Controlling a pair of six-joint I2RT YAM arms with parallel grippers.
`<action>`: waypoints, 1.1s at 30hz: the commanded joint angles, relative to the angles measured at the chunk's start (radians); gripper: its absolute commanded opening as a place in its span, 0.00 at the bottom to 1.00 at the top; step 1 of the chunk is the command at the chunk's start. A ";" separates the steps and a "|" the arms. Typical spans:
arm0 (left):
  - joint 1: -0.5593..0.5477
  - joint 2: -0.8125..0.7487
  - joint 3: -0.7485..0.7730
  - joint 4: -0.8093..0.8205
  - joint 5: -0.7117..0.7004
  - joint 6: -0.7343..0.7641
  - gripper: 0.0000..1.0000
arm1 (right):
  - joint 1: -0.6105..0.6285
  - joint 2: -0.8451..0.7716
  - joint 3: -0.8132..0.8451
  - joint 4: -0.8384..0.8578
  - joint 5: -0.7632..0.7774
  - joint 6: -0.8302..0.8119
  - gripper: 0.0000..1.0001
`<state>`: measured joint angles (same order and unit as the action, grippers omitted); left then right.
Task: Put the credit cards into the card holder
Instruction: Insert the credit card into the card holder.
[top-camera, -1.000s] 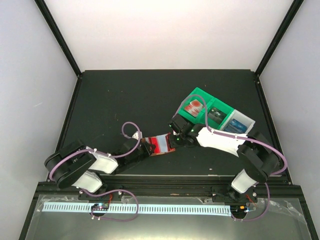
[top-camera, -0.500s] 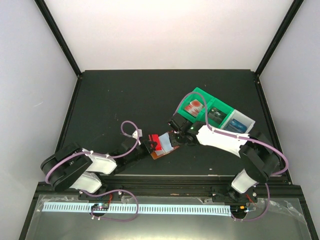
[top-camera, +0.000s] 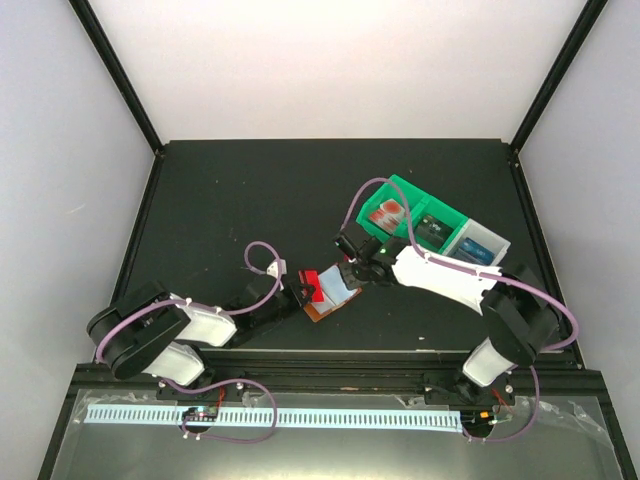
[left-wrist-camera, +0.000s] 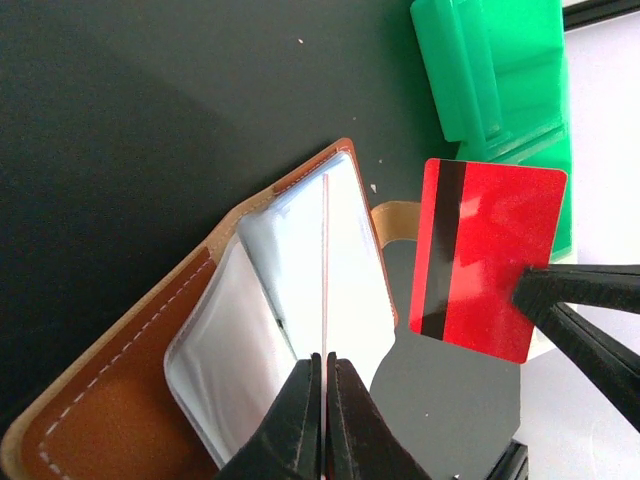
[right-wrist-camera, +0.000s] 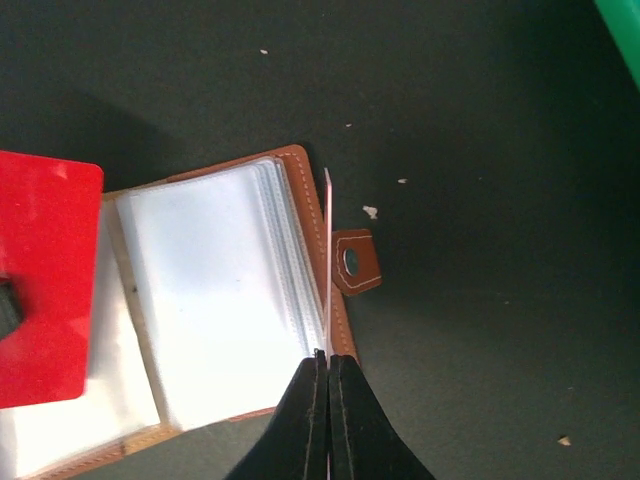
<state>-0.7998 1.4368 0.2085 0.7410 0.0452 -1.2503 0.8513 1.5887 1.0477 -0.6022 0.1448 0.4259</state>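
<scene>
Table (top-camera: 220, 210): black and flat. Everything is set on it.
Green bin (left-wrist-camera: 500, 70): placed at the right, well apart from the work.
Grey bin (top-camera: 492, 238): set just beside the green bin, on its right.
Other credit cards (top-camera: 388, 212): left lying in the bins, not yet picked up.
Card holder (right-wrist-camera: 210, 300): laid open near the front middle of the table, between the two arms. The clear pockets are turned up, with brown leather round them. It is spread from one gripper toward the other.
Left red card (right-wrist-camera: 45, 270): held over the left half of the card holder. No corner is tucked into a pocket yet.
Right red card (left-wrist-camera: 485, 250): held up on its edge. Its long side is lined up with the tab edge of the card holder, just beside the leather and not over the pockets.
Left gripper (left-wrist-camera: 325, 365): squeezed shut on the left red card.
Right gripper (right-wrist-camera: 325, 360): squeezed shut on the middle of a long side of the right red card.
Snap tab (right-wrist-camera: 352, 262): stuck out from the right edge, just beside the right red card.
What matters next: the pockets lie toward the left arm from the right red card. The left red card is judged to be nearer a pocket. The right red card would have to be moved sideways over the pockets first.
</scene>
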 joint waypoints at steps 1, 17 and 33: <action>-0.008 0.010 0.025 0.008 -0.013 -0.005 0.02 | 0.001 0.041 0.016 -0.045 0.078 -0.116 0.03; -0.009 -0.044 -0.001 -0.026 -0.047 -0.011 0.02 | 0.003 0.007 -0.090 0.017 -0.094 0.107 0.01; -0.013 -0.343 -0.033 -0.290 -0.135 0.028 0.02 | 0.006 -0.093 -0.123 0.068 -0.157 0.255 0.01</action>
<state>-0.8074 1.1564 0.1848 0.5526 -0.0437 -1.2495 0.8516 1.5299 0.9176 -0.5335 -0.0154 0.6525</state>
